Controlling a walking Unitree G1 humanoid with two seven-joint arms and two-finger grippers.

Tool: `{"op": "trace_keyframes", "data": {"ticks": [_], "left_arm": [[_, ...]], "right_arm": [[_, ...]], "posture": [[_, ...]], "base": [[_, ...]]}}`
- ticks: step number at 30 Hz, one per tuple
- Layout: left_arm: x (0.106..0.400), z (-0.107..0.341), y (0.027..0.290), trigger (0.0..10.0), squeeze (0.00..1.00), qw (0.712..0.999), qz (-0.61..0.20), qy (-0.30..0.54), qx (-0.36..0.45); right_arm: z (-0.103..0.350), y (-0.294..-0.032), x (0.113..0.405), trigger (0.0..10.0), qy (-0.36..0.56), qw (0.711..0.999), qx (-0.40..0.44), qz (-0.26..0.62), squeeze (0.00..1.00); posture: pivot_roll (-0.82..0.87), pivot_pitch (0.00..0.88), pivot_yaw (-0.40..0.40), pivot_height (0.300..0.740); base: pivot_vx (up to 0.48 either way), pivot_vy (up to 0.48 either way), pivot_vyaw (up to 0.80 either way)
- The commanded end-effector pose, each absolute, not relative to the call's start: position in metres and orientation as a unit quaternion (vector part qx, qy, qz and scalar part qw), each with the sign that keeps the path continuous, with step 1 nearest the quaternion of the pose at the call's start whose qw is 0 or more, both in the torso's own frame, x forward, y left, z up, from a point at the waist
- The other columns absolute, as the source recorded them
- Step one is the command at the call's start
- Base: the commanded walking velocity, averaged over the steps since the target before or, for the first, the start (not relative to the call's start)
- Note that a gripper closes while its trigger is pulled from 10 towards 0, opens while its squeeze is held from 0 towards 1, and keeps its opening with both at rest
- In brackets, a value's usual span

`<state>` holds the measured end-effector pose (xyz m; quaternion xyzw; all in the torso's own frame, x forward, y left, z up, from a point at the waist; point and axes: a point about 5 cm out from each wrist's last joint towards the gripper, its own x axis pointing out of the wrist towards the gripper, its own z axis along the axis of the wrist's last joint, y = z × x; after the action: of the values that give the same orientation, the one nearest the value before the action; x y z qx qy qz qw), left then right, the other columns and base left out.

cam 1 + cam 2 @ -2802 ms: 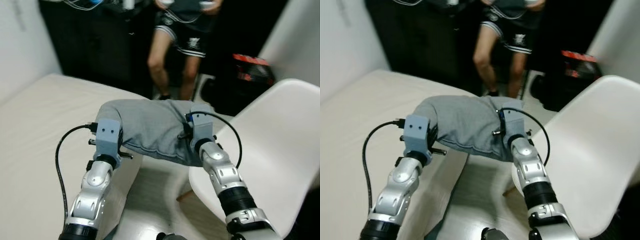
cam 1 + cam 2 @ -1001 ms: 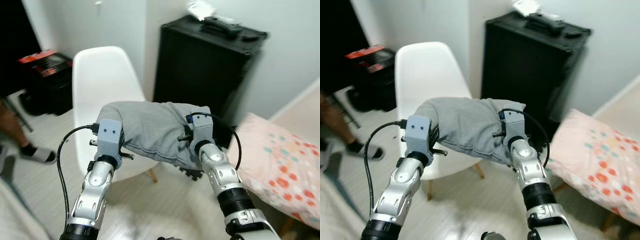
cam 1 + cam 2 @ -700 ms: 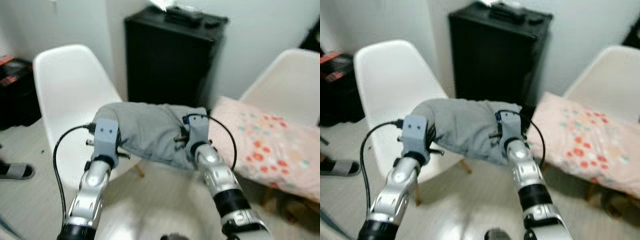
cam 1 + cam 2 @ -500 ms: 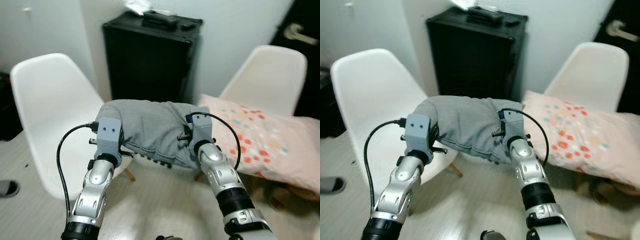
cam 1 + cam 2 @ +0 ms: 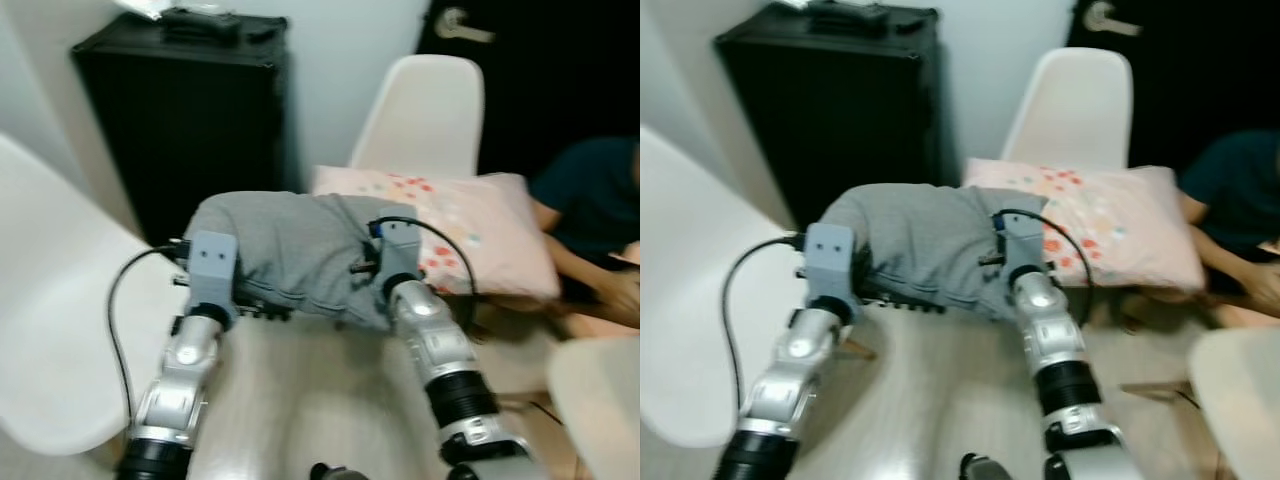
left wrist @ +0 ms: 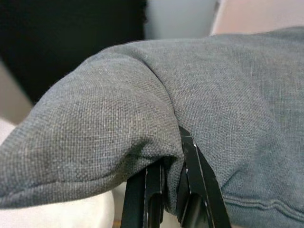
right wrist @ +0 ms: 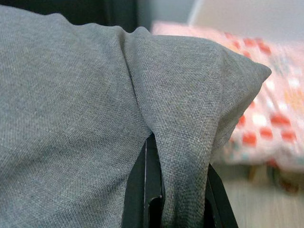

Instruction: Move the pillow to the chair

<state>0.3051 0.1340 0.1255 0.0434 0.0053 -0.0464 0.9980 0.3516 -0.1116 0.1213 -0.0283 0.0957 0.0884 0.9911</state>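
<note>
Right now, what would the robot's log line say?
carrying: grey pillow | left gripper: shut on it | right gripper: shut on it | ahead: white chair with floral pillow

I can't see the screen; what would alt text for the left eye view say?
Two silver robot arms carry a grey pillow between them, the left gripper pinching one end and the right gripper the other. Beyond it a pink patterned pillow lies on a white chair, beside a black case; a seated person is at the right edge.
</note>
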Motion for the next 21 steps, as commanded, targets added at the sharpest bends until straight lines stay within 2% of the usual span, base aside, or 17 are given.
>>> {"op": "trace_keyframes", "data": {"ticks": [1,21], "left_arm": [[0.3057,0.1306,0.1201,10.0,0.0,0.996,-0.08,-0.005,0.039],[0.307,0.1319,0.1215,10.0,0.0,0.996,-0.079,-0.004,0.036]], "right_arm": [[0.1266,-0.1045,0.3513,10.0,0.083,0.991,-0.025,0.104,0.0],[0.124,-0.1039,0.3502,10.0,0.087,0.991,-0.021,0.097,0.0]], "posture": [[-0.04,0.162,-0.026,0.74],[-0.03,0.163,-0.006,0.74]], "base": [[0.0,0.0,-0.8],[0.0,0.0,-0.8]]}}
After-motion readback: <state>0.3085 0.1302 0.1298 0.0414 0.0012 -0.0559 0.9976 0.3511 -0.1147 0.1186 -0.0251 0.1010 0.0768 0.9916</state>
